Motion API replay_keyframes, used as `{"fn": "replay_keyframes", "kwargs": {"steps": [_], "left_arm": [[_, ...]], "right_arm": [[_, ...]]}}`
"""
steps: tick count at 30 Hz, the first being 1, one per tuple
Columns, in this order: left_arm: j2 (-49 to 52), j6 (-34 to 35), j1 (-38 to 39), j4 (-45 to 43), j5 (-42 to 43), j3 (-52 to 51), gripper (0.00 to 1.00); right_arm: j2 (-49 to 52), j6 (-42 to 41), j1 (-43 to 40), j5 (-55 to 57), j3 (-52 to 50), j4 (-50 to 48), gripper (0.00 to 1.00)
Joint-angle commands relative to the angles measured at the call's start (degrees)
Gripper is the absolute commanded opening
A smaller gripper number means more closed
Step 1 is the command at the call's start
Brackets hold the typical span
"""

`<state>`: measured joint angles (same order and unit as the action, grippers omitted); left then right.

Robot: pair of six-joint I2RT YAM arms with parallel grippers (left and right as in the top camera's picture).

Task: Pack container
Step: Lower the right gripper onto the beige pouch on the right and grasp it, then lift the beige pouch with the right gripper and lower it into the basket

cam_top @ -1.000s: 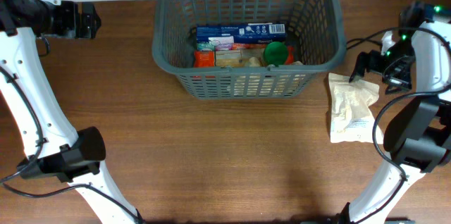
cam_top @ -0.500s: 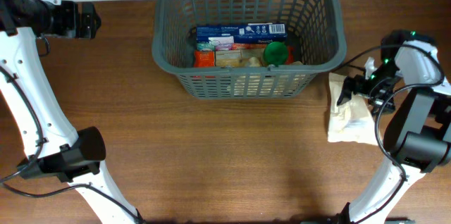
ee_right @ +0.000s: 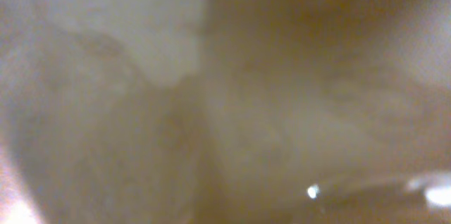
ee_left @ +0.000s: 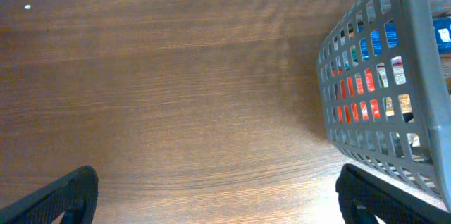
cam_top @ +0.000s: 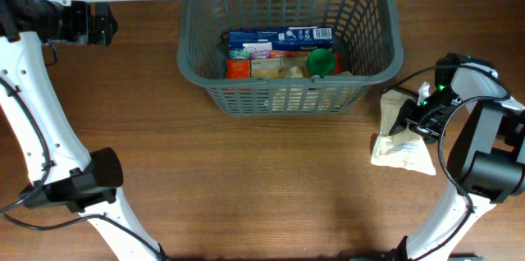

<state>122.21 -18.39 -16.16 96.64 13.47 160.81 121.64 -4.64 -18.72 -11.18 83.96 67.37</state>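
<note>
Tabletop [cam_top: 246, 187] of brown wood carries everything. Near its far left corner sits the left gripper [cam_top: 105, 25], well apart from the container; the left wrist view shows its fingers [ee_left: 56, 196] spread wide with nothing between them. The container [cam_top: 287, 97] stands at the far middle, holding a blue box [cam_top: 279, 38], orange packets [cam_top: 237, 68] and a green-topped item [cam_top: 321, 61]. Right of it, the right gripper [cam_top: 408, 118] is down on a pale packet [cam_top: 404, 151] near the container's corner. The right wrist view is all blur, so I cannot tell whether it grips
</note>
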Motion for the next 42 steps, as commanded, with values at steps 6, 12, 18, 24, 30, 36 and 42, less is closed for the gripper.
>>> {"fn": "replay_keyframes", "kwargs": {"steps": [6,12,18,24,30,36,42], "left_arm": [[-0.1,0.4,-0.1,0.0,0.2,-0.2,0.99],[-0.1,0.4,-0.1,0.0,0.2,-0.2,0.99],[-0.1,0.4,-0.1,0.0,0.2,-0.2,0.99],[-0.1,0.4,-0.1,0.0,0.2,-0.2,0.99],[-0.1,0.4,-0.1,0.0,0.2,-0.2,0.99],[-0.1,0.4,-0.1,0.0,0.2,-0.2,0.99],[-0.1,0.4,-0.1,0.0,0.2,-0.2,0.99]], "right_arm": [[-0.3,-1.7,-0.4,-0.5,1.1,1.7,0.24],[-3.0,-1.9,-3.7,-0.9,12.7,8.4,0.2],[-4.7,-1.9,-7.3,-5.7,36.6,19.6,0.21],[-5.2,-1.9,-6.8,-20.3,68.4,28.6,0.2],[-5.6,-1.9,1.0,-29.6,93.9,29.8,0.06],[-2.8,0.4,23.3,-16.9,95.2,26.7,0.04],[2.6,9.3,35.3,-4.0,89.6,21.7,0.04]]}}
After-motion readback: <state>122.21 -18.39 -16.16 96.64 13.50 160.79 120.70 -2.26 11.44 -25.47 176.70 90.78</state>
